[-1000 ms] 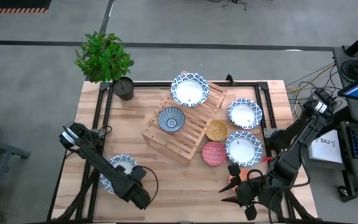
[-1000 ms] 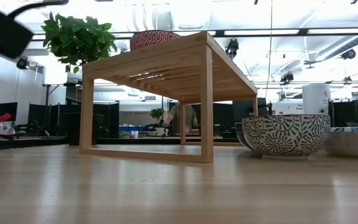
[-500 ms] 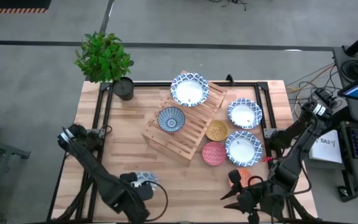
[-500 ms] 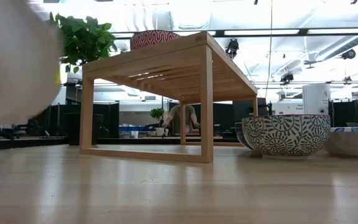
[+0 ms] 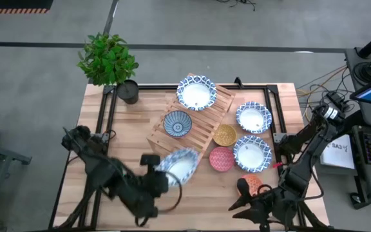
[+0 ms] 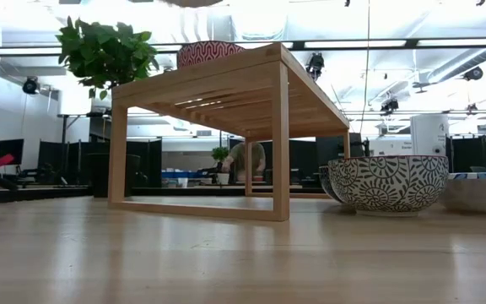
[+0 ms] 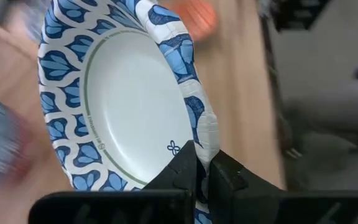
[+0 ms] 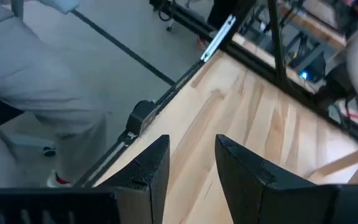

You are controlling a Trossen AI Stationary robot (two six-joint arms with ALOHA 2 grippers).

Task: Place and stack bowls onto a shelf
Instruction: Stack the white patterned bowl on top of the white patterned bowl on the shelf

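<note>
My left gripper (image 5: 161, 175) is shut on a white bowl with a blue patterned rim (image 5: 180, 164), carried above the table just near of the wooden slatted shelf (image 5: 198, 132). On the shelf sit another white bowl (image 5: 196, 93) and a small blue and white patterned bowl (image 5: 177, 123). Right of the shelf, on the table, stand two white bowls (image 5: 254, 117) (image 5: 252, 152), a mustard bowl (image 5: 224, 135) and a pink-red bowl (image 5: 221, 158). An orange bowl (image 5: 254, 183) lies by my open right gripper (image 5: 239, 196) (image 8: 191, 168) at the near right. My left gripper pinches the white bowl's blue patterned rim (image 7: 207, 144): one finger (image 7: 184, 171) lies inside the bowl and the other (image 7: 229, 175) outside it. The bowl is lifted clear of the table, tilted, and reaches out from the fingers toward the shelf.
A potted plant (image 5: 108, 61) stands at the far left corner. Black frame rails (image 5: 108, 113) run along the table's edges. In the right wrist view a person in light clothing (image 8: 36, 68) stands beyond the table edge. Bare wood lies at the near left.
My left gripper took the white bowl off the near left of the table, lifted it and swung it right and toward the shelf. The bowl, flat on the wood a second ago, now hangs tilted in the air beside the shelf's near corner.
</note>
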